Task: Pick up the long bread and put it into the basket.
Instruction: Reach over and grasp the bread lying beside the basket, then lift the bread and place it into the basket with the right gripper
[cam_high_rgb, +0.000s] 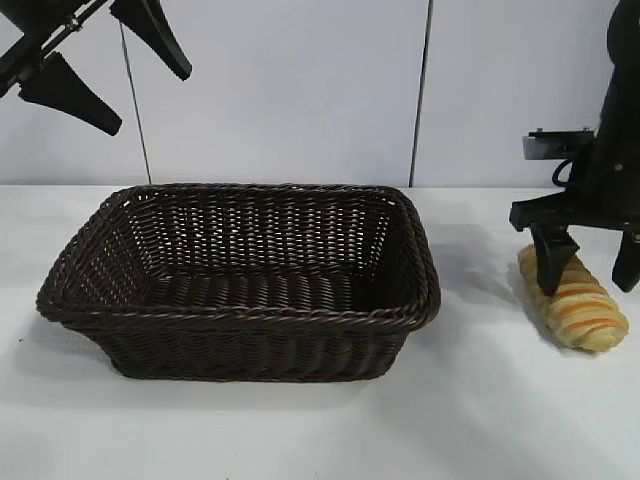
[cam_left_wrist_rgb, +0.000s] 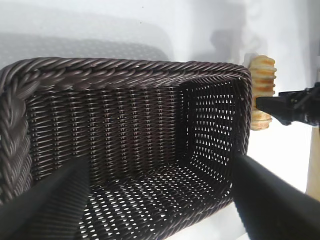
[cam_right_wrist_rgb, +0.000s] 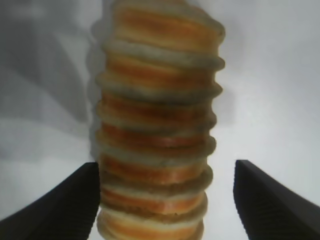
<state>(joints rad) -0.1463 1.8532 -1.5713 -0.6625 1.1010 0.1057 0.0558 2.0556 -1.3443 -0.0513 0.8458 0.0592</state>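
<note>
A robotics test bench in a lab setting: a bare white table set against plain white wall panels split by dark seams, with black robot arms at its left and right edges and only staged props.

No text, label, brand, number or sign can be read in any of the three views. The woven surfaces, the loaf, the white counter and the pale wall panels carry no lettering that shows.
</note>
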